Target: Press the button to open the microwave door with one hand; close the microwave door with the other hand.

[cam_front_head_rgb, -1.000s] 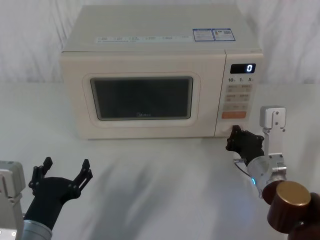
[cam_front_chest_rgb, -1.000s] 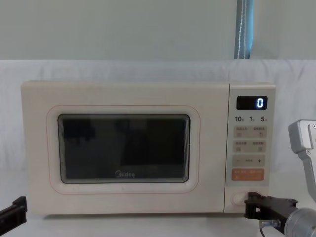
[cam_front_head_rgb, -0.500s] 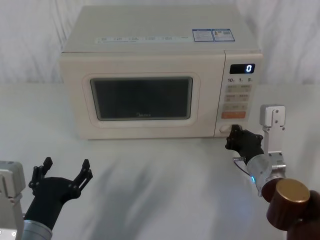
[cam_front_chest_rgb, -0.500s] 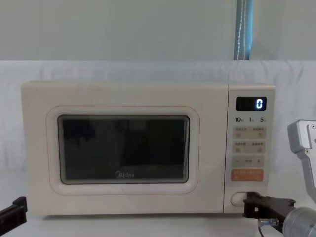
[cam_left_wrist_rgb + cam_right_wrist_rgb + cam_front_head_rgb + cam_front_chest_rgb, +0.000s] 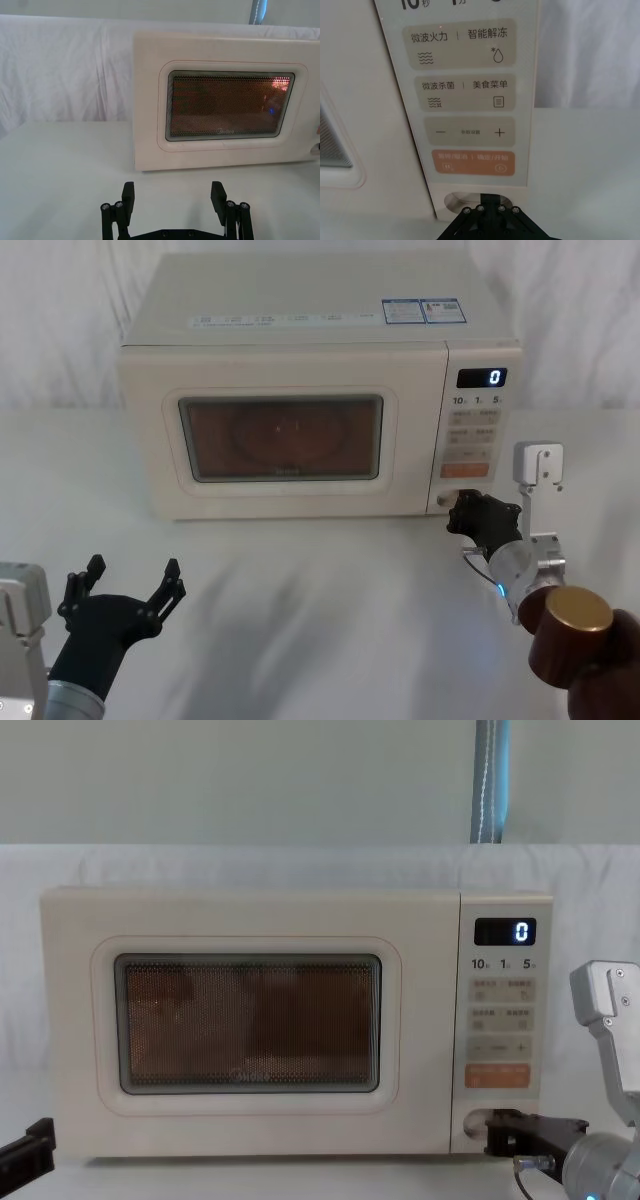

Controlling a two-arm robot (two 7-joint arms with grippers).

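Observation:
The cream microwave [image 5: 300, 300] stands at the back of the table, its display [image 5: 481, 377] reading "0". Its door [image 5: 145, 440] looks shut or barely ajar, and the window [image 5: 283, 437] glows orange from a light inside. My right gripper [image 5: 462, 510] is shut, with its tip against the wide cream button [image 5: 456, 201] at the bottom of the control panel, just below the orange key [image 5: 472, 163]. From the chest, the tip [image 5: 492, 1132] covers most of the button [image 5: 470, 1123]. My left gripper [image 5: 128, 578] hangs open near the front left, well short of the door.
White cloth covers the table [image 5: 320, 570] and the wall behind. Bare table lies between the left gripper [image 5: 172, 197] and the microwave door [image 5: 150, 100]. A grey bracket [image 5: 538, 465] of the right arm stands just right of the control panel.
The microwave's window has lit up orange. My right gripper has pushed forward a little onto the button. The left arm has not moved.

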